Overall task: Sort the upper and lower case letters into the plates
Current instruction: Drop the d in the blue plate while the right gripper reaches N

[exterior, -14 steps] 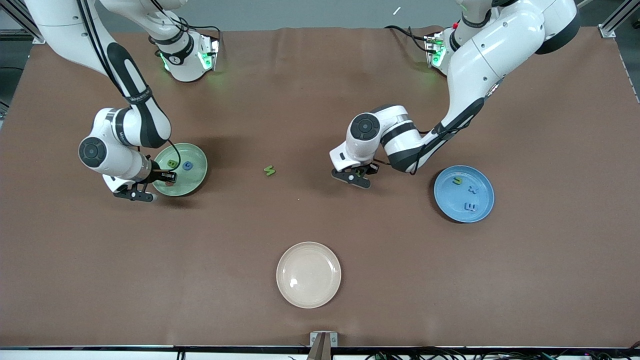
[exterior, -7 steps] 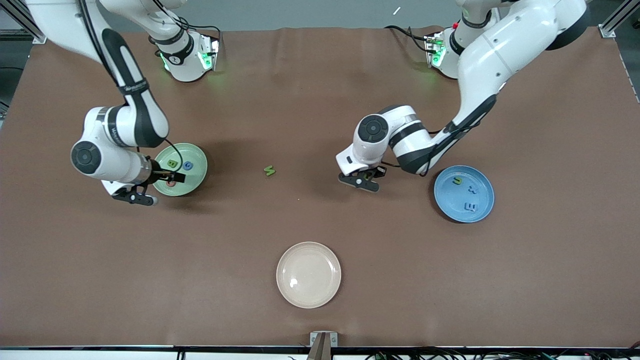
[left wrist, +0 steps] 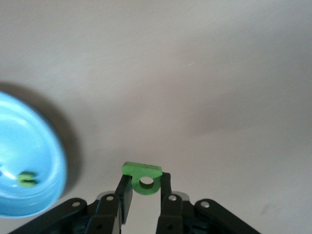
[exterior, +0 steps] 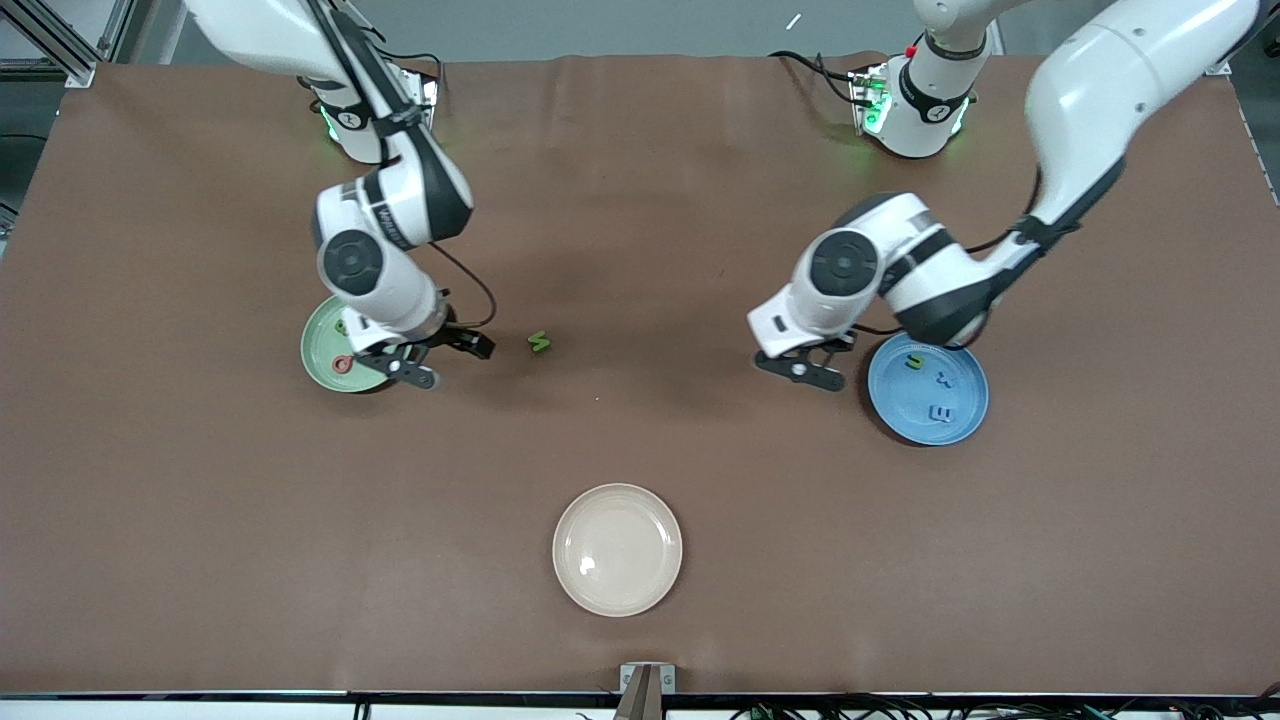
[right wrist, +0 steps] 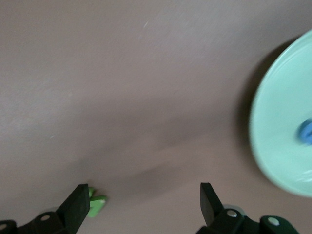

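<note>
a: where are the letters found?

b: a green letter with a round hole (left wrist: pixel 143 178) is pinched between the pressed-together fingers of the left gripper (left wrist: pixel 145 192), held over bare table just beside the blue plate (exterior: pixel 960 420). three letters (exterior: pixel 941 413) are seen in that plate, which sits toward the left arm's end of the table. a loose green letter (exterior: pixel 539 342) lies on the brown table (exterior: pixel 640 200) between the two arms.

a: and the green plate?

b: the mint green plate (exterior: pixel 322 345) is placed toward the right arm's end. a pinkish red letter (exterior: pixel 342 364) is seen on it, and part of a green one (exterior: pixel 340 325) shows at the edge of the arm; the rest of the plate is covered by the right arm. in the right wrist view a blue piece (right wrist: pixel 306 132) is glimpsed in the plate.

a: how is the right gripper set?

b: the right gripper (exterior: pixel 440 358) is spread wide with nothing between its fingers (right wrist: pixel 78 204), over the table between the mint green plate and the loose green letter.

a: anything else on the table?

b: a cream-white plate (exterior: pixel 617 549) is laid nearer the front camera than everything else; no letter is seen in it.
</note>
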You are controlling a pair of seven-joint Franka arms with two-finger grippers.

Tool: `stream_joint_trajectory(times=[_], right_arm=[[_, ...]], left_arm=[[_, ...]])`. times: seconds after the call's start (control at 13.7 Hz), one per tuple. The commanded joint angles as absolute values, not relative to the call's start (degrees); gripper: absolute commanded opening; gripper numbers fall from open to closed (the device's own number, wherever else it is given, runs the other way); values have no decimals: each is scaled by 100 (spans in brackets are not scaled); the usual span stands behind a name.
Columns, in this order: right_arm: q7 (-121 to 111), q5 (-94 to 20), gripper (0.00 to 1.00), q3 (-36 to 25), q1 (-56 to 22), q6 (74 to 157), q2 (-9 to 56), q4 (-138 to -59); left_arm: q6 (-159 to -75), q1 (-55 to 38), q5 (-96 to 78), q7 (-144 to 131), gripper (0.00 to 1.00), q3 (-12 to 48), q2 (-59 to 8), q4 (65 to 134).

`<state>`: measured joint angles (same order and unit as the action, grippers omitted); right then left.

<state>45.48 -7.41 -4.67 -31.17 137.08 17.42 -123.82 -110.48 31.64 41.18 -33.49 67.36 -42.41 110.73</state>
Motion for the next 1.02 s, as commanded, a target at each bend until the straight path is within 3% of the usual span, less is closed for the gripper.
stream_joint_trajectory(times=[0.0,0.44,0.95], right_arm=[[5472,-791,100,-545,-3445,14114,1951,-12463],[7494,-782,100,-554,-3831,14414,1942,-12735],[8217,-782,100,-554,-4130,15012,2364,-12648]], left_arm=[[-10951,4102,4288,-2639,0,7013,-4140,11460],[-11284,4895,5035,-2074,0,6778,-4341,11540],[-12154,4781,5255,-2135,0,6162,-4464,11540]])
